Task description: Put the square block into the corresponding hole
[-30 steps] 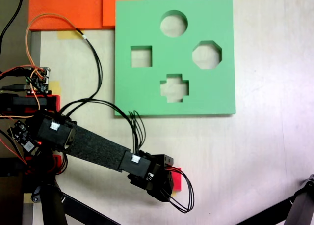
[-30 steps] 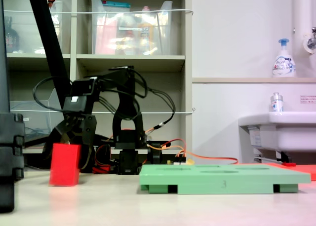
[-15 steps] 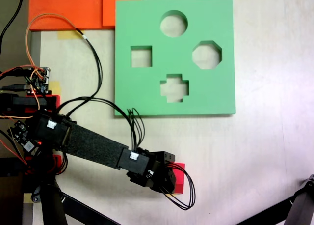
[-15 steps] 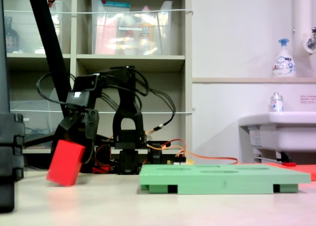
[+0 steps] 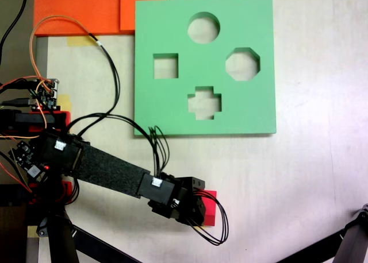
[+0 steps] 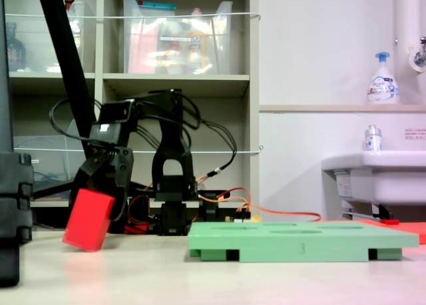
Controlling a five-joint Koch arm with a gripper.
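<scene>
Progress: the pick-up is looking done and the delivery is waiting to be done; the red block (image 6: 88, 220) is sitting in the gripper (image 6: 100, 188), tilted, with one lower corner at or just above the table (image 6: 219, 278), so by my judgement the carry to the board and the insertion are both remaining.

Gripper: in the second exterior view its dark jaws are closing against the upper part of the block and are not spread beyond the block's width; in the first exterior view the gripper (image 5: 192, 208) is covering most of the block, so the contact faces themselves are staying hidden there.

Block, position: in the first exterior view the block (image 5: 210, 208) is showing as a red edge at the gripper's right side, low in the picture and well apart from the board; in the second exterior view it is lying toward the second exterior view's left, clear of the board.

Block, appearance: bright red, plain smooth faces, sharp edges, leaning so that its top is tipping toward the second exterior view's right.

Green board (image 5: 172, 111): lying flat on the table, with round, octagonal and cross-shaped cutouts all standing open.

Square hole (image 5: 165, 66): empty, sitting nearest the board's edge on the first exterior view's left; judged about block-sized, so squaring the tilted block is looking necessary before it goes in.
</scene>
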